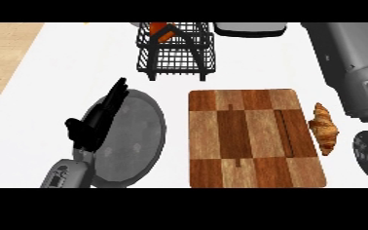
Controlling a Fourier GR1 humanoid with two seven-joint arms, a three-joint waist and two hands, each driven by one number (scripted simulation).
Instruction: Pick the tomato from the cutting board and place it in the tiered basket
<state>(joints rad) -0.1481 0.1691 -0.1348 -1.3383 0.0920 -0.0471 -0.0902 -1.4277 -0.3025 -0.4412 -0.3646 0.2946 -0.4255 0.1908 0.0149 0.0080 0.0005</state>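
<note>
Left hand (97, 122) fingers straight, together, over grey plate (140, 141) | right arm (341, 63) reached up, hand hidden | tomato (159, 30) (orange-red bit) sat in tiered basket (176, 58); looked round, smooth, squishy, best cupped around its sides | cutting board (251, 139) held nothing

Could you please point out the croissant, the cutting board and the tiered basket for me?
croissant (325, 128), head view, on the middle of its brown body.
cutting board (251, 136), head view, on its bare wooden top near the centre.
tiered basket (176, 58), head view, on the black wire mesh of its lower tier.
</note>
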